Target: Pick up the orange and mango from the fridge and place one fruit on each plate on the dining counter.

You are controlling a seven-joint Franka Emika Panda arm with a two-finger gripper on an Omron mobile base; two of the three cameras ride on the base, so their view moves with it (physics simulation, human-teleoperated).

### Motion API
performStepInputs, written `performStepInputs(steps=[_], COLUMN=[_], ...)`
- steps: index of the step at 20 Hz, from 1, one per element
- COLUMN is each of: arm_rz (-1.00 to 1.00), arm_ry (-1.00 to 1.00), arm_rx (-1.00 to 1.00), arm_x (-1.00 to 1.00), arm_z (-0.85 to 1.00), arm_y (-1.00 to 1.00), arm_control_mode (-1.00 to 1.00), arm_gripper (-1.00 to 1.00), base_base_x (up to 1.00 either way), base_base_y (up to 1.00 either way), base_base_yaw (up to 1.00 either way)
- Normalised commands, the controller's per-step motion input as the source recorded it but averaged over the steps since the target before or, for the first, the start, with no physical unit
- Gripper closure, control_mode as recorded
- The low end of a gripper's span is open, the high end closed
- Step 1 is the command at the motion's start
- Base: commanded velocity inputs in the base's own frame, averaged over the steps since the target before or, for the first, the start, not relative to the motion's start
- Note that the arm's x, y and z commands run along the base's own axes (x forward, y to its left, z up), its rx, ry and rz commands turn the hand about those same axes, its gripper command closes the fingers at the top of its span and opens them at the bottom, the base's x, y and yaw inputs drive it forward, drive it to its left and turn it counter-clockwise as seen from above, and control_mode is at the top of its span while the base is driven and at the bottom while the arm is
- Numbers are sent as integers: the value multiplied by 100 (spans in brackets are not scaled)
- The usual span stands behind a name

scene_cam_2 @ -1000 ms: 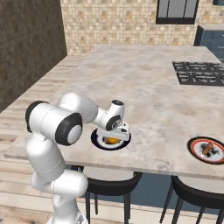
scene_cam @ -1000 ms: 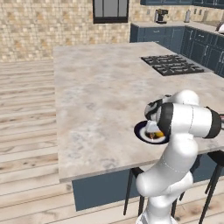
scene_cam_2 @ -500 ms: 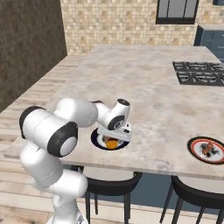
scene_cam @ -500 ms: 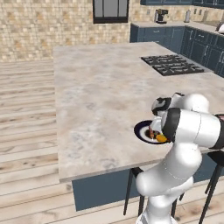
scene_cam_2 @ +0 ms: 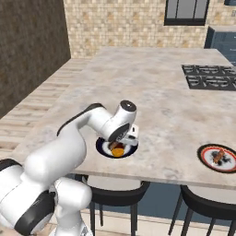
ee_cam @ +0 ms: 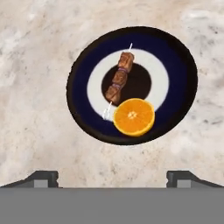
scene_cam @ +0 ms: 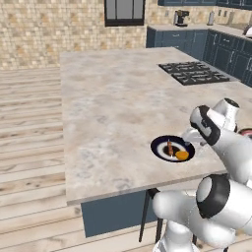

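Left base view: the table [scene_cam: 113, 98] runs from the upper middle to the lower left of the frame, with the hob [scene_cam: 193, 72] at upper right. The blue plate [scene_cam: 172, 148] lies near the table's front edge, right of centre, and on it the orange [scene_cam: 182, 155] sits at the lower right, touching a brown skewer [scene_cam: 170, 147] to its left. The arm rises from the lower right; its hand stands just right of and above the plate, apart from the orange. A red rim [scene_cam: 244, 132] peeks out at the right edge behind the arm.

Right base view: the blue plate [scene_cam_2: 103, 148] sits at centre, partly behind the hand. The orange [scene_cam_2: 118, 151] shows just below the gripper [scene_cam_2: 120, 144], which hangs over it. The red plate [scene_cam_2: 220, 158] lies well apart at the right, carrying a brown piece.

Hand view: the orange [ee_cam: 134, 116] rests on the lower right of the blue plate [ee_cam: 83, 87], touching the skewer [ee_cam: 119, 78]. The two fingertips [ee_cam: 41, 178] stand far apart at the bottom corners, the gripper [ee_cam: 112, 179] spread wide and empty, with the orange above and between them.

Against the frame a second ago, the hand has lifted off the plate and the orange lies free on it.
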Motion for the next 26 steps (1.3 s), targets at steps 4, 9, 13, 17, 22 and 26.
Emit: performStepInputs(steps=[4, 9, 13, 17, 22, 26], arm_rz=[-3, -6, -7, -13, -12, 1], arm_ry=[-18, -12, -5, -7, -3, 12], arm_rx=[0, 0, 0, 0, -4, -9], arm_x=[-82, -82, -80, -82, -67, -29], arm_z=[91, 76, 61, 16, -3, -29], arm_y=[9, 12, 17, 9, 33, 26], arm_control_mode=[-100, -100, -100, -100, -100, -100], arm_gripper=[-100, -100, -100, -100, -100, -100], base_base_x=[0, 0, 0, 0, 0, 0], base_base_y=[0, 0, 0, 0, 0, 0], base_base_yaw=[0, 0, 0, 0, 0, 0])
